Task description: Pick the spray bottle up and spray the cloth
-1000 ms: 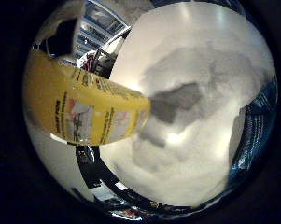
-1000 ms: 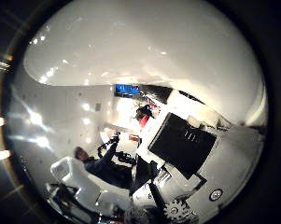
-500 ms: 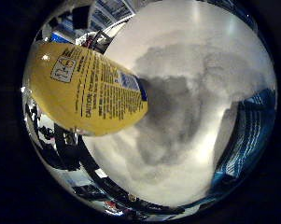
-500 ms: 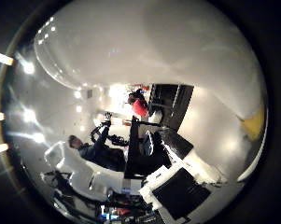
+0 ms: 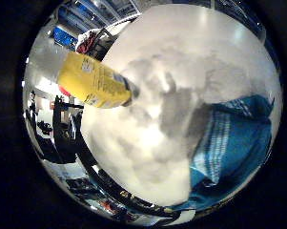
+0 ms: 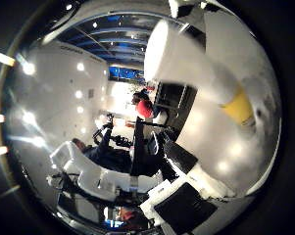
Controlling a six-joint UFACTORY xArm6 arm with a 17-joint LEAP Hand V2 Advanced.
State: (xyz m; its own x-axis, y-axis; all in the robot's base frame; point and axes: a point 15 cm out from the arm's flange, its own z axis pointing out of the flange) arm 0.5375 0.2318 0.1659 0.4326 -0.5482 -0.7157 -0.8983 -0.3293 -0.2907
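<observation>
The spray bottle [image 5: 96, 85], yellow with a printed label, stands on the white table [image 5: 148, 143], a little way off from the palm. On the same table, a short distance from the bottle's base, lies a blue cloth [image 5: 233, 143] with pale stripes. In the thumb side view a yellow part of the bottle [image 6: 240, 106] shows past a broad, blurred white shape. White and black parts of my hand [image 6: 186, 203] sit at that view's edge. The hand's shadow falls on the table between bottle and cloth. Nothing is seen held.
The table's dark edge [image 5: 109, 183] curves close below the bottle and cloth. Beyond it are room furniture, white equipment [image 6: 88, 171] and bright ceiling lights.
The camera has moved: the bottle filled much of the little finger side view before and now looks smaller and farther off. Much more of the blue cloth shows.
</observation>
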